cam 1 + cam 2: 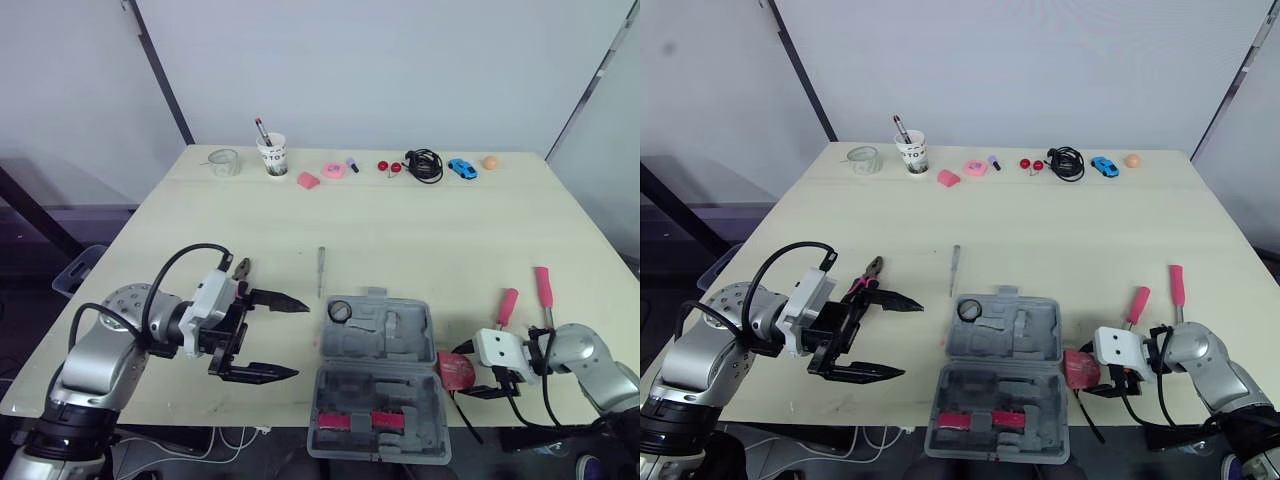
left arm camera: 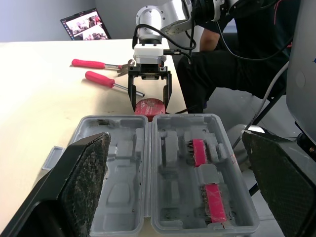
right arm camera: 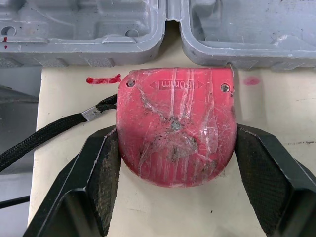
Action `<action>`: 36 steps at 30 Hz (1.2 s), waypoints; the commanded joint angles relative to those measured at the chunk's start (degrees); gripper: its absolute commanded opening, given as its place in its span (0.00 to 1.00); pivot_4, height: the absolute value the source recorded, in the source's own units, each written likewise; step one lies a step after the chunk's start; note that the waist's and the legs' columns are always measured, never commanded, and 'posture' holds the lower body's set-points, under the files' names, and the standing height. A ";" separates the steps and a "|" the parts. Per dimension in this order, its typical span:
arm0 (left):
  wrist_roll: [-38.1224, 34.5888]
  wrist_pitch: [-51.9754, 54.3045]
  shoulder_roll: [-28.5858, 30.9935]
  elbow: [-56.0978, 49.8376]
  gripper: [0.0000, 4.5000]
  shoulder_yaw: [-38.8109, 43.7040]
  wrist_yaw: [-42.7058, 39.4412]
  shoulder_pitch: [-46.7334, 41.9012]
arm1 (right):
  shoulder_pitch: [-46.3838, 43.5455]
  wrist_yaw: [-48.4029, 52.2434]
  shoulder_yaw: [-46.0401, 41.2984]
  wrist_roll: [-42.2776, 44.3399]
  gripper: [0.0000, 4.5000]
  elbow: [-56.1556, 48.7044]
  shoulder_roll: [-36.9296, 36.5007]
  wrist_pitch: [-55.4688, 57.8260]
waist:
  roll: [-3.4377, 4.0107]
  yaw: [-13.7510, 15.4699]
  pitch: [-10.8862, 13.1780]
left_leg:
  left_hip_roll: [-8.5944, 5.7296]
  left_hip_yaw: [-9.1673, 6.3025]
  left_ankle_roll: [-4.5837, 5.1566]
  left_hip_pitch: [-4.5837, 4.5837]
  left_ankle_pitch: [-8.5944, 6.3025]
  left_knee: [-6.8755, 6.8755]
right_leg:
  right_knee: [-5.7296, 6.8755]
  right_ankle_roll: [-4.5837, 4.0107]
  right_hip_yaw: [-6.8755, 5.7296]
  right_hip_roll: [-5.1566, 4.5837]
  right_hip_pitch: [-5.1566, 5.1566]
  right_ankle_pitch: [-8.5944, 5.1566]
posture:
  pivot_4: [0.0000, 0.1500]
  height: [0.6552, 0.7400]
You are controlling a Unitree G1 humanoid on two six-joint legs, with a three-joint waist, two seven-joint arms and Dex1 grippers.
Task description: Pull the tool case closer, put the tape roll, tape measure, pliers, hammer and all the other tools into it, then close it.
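left gripper [image 1: 300, 338] agape beside open tool case [image 1: 402, 322] | right gripper [image 1: 469, 372] around tape measure [image 1: 455, 368]

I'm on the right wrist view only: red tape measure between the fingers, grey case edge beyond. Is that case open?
Observer: Yes, the tool case lies open, both halves flat, near the table's front edge.
Operator: Where's the left end effector?
Observer: The left end effector is open and empty, just left of the case.
Operator: Any tools outside it?
Observer: Two red-handled tools lie on the table right of the case.
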 commanded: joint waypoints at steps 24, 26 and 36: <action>-0.48 -0.26 -2.30 1.02 1.00 0.00 1.63 -1.89 | -1.98 -4.47 -8.61 5.28 0.64 -21.99 -11.45 27.84 | 0.02 -0.08 0.00 | 0.00 -0.02 0.00 0.01 0.00 0.00 | 0.02 0.01 0.01 0.00 -0.01 0.00 | 1.00 1.00; -0.60 -0.04 -2.32 1.09 1.00 0.55 2.42 -1.79 | -5.14 -4.25 -6.11 3.57 0.64 -22.65 -11.57 29.90 | 0.02 0.02 0.00 | 0.00 -0.02 0.00 -0.01 0.00 0.00 | 0.01 0.00 0.00 0.00 -0.02 0.00 | 1.00 1.00; -0.44 1.08 -2.18 -0.15 1.00 2.09 6.62 -0.09 | -21.36 -2.47 8.23 -3.39 0.64 -23.48 -6.38 41.28 | 0.03 0.06 0.02 | 0.01 -0.01 0.00 -0.09 0.00 0.00 | 0.02 -0.01 -0.03 -0.02 -0.09 0.00 | 1.00 1.00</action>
